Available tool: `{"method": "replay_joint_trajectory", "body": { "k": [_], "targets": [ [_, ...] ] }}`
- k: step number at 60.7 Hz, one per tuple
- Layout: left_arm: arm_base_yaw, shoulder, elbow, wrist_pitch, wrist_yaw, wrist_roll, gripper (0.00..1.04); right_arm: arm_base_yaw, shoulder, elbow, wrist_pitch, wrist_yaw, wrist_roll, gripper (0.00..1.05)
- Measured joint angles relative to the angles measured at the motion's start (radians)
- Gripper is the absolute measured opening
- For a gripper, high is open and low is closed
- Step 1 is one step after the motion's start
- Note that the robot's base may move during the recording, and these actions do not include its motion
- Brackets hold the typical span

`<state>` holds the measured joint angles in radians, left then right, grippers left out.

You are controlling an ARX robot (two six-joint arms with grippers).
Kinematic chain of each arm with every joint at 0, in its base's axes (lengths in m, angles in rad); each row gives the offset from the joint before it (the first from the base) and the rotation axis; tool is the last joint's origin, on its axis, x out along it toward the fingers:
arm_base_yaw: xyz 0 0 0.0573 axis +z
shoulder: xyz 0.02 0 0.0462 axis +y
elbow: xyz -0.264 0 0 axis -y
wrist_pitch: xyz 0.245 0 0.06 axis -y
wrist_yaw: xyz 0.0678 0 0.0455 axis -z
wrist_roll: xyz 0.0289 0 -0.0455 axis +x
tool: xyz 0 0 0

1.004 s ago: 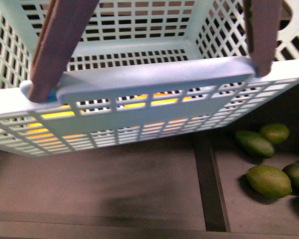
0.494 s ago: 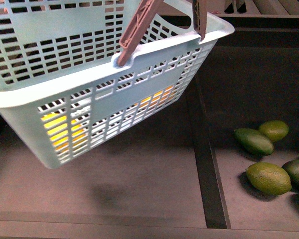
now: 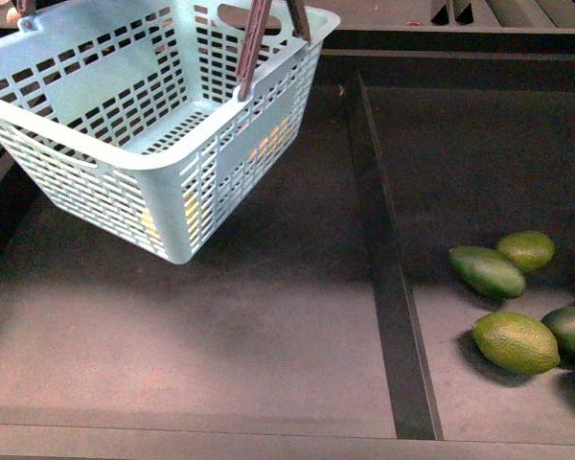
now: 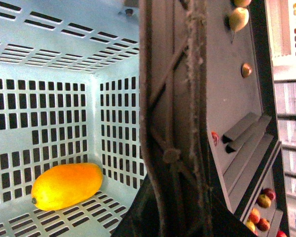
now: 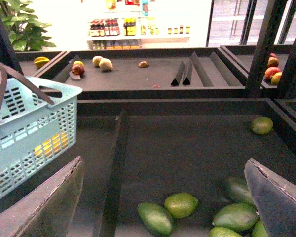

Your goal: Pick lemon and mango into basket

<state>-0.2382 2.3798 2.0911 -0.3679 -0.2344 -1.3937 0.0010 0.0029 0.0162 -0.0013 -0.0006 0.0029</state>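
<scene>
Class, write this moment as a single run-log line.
pale teal slotted plastic basket: lifted, tilted | orange-yellow oval fruit: inside | right tool: open, empty

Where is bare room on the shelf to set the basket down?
The compartment left of the divider, beneath the hanging basket, shows bare floor down to the front edge. Right of the divider, the back is bare, but green fruits crowd the front right corner.

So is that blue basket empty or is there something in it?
Not empty: the basket holds one yellow-orange mango lying on its slotted floor.
</scene>
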Motion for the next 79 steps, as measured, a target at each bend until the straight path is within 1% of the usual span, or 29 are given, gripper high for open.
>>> {"method": "replay_joint_trajectory", "body": {
  "k": [6, 10, 14, 20, 23, 26, 30, 35, 39, 42, 46, 51, 53, 55, 63, 64, 66, 67, 68, 70, 71, 72, 75, 76, 77, 79],
  "targets": [
    [0.021, 0.024, -0.011, 0.021, -0.009, -0.018, 0.05, 0.000, 0.000, 0.000, 0.000, 0.000, 0.000, 0.96],
    [0.029, 0.021, -0.062, 0.048, -0.010, -0.027, 0.05, 0.000, 0.000, 0.000, 0.000, 0.000, 0.000, 0.96],
    [0.029, 0.014, -0.114, 0.040, -0.011, -0.030, 0.05, 0.000, 0.000, 0.000, 0.000, 0.000, 0.000, 0.96],
    [0.027, 0.000, -0.125, 0.015, -0.018, -0.036, 0.05, 0.000, 0.000, 0.000, 0.000, 0.000, 0.000, 0.96],
    [0.027, -0.010, -0.128, 0.004, -0.008, -0.040, 0.12, 0.000, 0.000, 0.000, 0.000, 0.000, 0.000, 0.96],
    [0.026, -0.025, -0.141, -0.024, -0.009, -0.042, 0.23, 0.000, 0.000, 0.000, 0.000, 0.000, 0.000, 0.96],
    [0.026, -0.049, -0.169, -0.047, -0.013, -0.045, 0.34, 0.000, 0.000, 0.000, 0.000, 0.000, 0.000, 0.96],
    [0.028, -0.095, -0.216, -0.097, -0.028, -0.057, 0.50, 0.000, 0.000, 0.000, 0.000, 0.000, 0.000, 0.96],
    [0.030, -0.135, -0.241, -0.143, -0.040, -0.060, 0.60, 0.000, 0.000, 0.000, 0.000, 0.000, 0.000, 0.96],
    [0.034, -0.182, -0.268, -0.188, -0.063, -0.058, 0.71, 0.000, 0.000, 0.000, 0.000, 0.000, 0.000, 0.96],
    [0.040, -0.235, -0.301, -0.219, -0.075, -0.050, 0.81, 0.000, 0.000, 0.000, 0.000, 0.000, 0.000, 0.96],
    [0.047, -0.298, -0.333, -0.235, -0.079, -0.040, 0.98, 0.000, 0.000, 0.000, 0.000, 0.000, 0.000, 0.96],
    [0.048, -0.306, -0.334, -0.235, -0.080, -0.035, 0.99, 0.000, 0.000, 0.000, 0.000, 0.000, 0.000, 0.96],
    [0.050, -0.311, -0.334, -0.235, -0.080, -0.035, 0.97, 0.000, 0.000, 0.000, 0.000, 0.000, 0.000, 0.96],
    [0.051, -0.311, -0.344, -0.235, -0.078, -0.031, 0.98, 0.000, 0.000, 0.000, 0.000, 0.000, 0.000, 0.96],
    [0.053, -0.316, -0.370, -0.186, -0.058, 0.019, 0.96, 0.000, 0.000, 0.000, 0.000, 0.000, 0.000, 0.96],
    [0.061, -0.356, -0.485, 0.043, 0.009, 0.161, 0.89, 0.000, 0.000, 0.000, 0.000, 0.000, 0.000, 0.96],
    [0.063, -0.367, -0.517, 0.101, 0.030, 0.204, 0.88, 0.000, 0.000, 0.000, 0.000, 0.000, 0.000, 0.96],
    [0.066, -0.389, -0.586, 0.221, 0.056, 0.298, 0.84, 0.000, 0.000, 0.000, 0.000, 0.000, 0.000, 0.96],
    [0.072, -0.437, -0.728, 0.453, 0.080, 0.468, 0.77, 0.000, 0.000, 0.000, 0.000, 0.000, 0.000, 0.96],
    [0.076, -0.460, -0.799, 0.570, 0.088, 0.589, 0.74, 0.000, 0.000, 0.000, 0.000, 0.000, 0.000, 0.96],
    [0.077, -0.472, -0.835, 0.631, 0.091, 0.640, 0.72, 0.000, 0.000, 0.000, 0.000, 0.000, 0.000, 0.96],
    [0.089, -0.534, -1.017, 0.954, 0.105, 0.903, 0.61, 0.000, 0.000, 0.000, 0.000, 0.000, 0.000, 0.96],
    [0.092, -0.545, -1.043, 0.995, 0.106, 0.922, 0.59, 0.000, 0.000, 0.000, 0.000, 0.000, 0.000, 0.96],
    [0.097, -0.567, -1.091, 1.067, 0.106, 1.012, 0.56, 0.000, 0.000, 0.000, 0.000, 0.000, 0.000, 0.96],
    [0.108, -0.613, -1.177, 1.180, 0.111, 1.117, 0.49, 0.000, 0.000, 0.000, 0.000, 0.000, 0.000, 0.96]
  ]
}}
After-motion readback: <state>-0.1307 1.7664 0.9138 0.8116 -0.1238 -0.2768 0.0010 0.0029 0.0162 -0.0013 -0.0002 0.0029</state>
